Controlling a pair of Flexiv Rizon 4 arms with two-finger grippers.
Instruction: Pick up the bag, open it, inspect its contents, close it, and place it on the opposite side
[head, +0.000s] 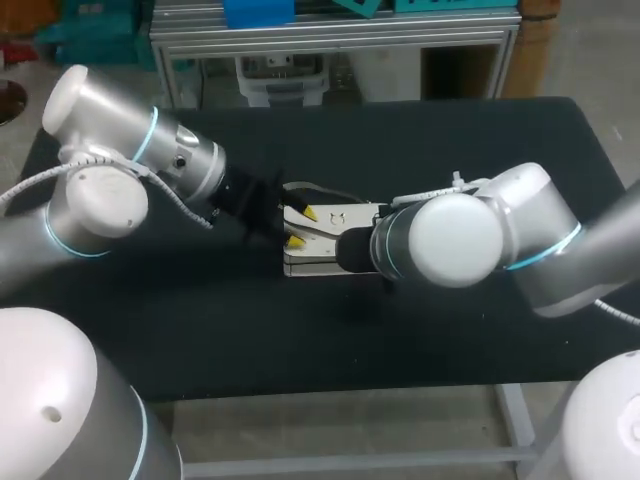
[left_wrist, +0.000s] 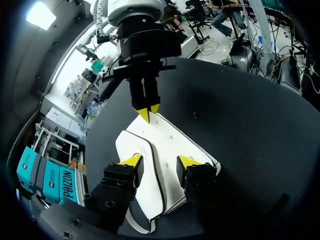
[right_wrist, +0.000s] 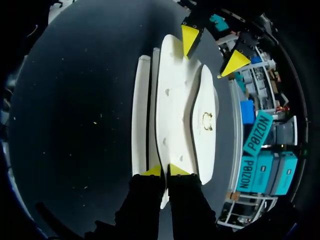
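We have the white bag (right_wrist: 180, 110) lying flat mid-table (head: 450, 330), our right gripper (right_wrist: 164, 171) pinched onto one end's thin edge, seemingly to anchor it, while our left gripper (left_wrist: 160, 162) hangs with fingers apart astride the other end, apparently ready to grasp.

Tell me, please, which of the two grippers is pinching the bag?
The right gripper: its yellow tips are closed together on the white bag's edge. The left gripper holds its fingers wide apart over the bag's other end, gripping nothing.
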